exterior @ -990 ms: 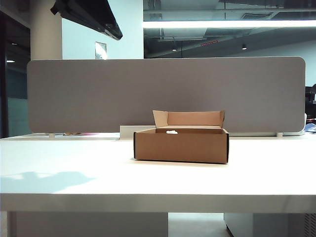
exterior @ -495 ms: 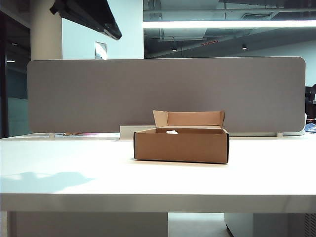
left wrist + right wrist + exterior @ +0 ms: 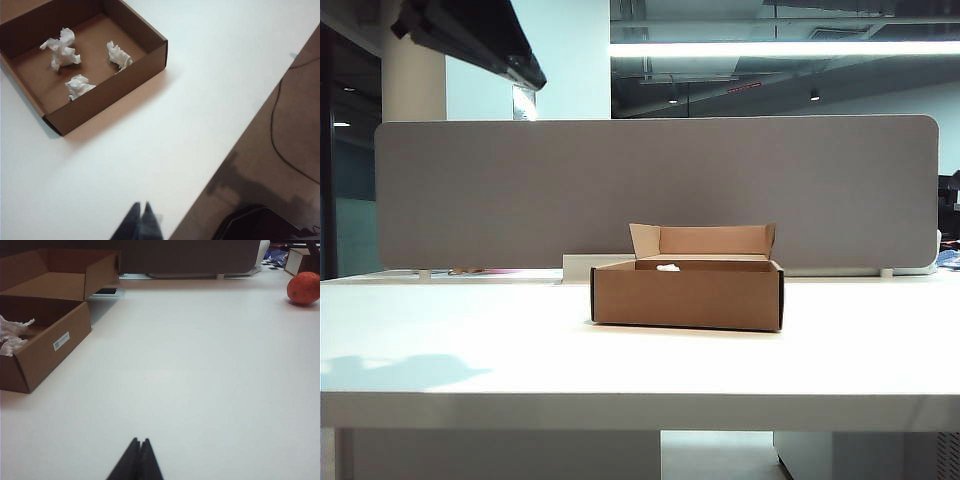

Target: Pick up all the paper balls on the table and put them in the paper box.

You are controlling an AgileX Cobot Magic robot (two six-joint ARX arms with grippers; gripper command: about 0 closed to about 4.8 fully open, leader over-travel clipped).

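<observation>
**Paper balls boxed, left arm pulling back**

Three paper balls lie on the floor of the paper box, well apart from one another; from the front, only one white tuft shows above the box's near wall. The box sits near the middle of the tabletop, its back flap upright in front of the grey divider panel. No loose paper shows on the tabletop in any view, so the task looks finished or very nearly so.

What has changed over the last second is the left arm: in the exterior view its dark bulk at the upper left has slid further toward the corner, and its shadow on the tabletop has shifted left with it. That reads as a retreat after a drop.

The left gripper hangs high over the tabletop's front edge, away from the box, jaws pressed together and holding nothing. The right gripper sits low over bare tabletop beside the box, jaws likewise closed and empty. An orange fruit rests far off.
</observation>
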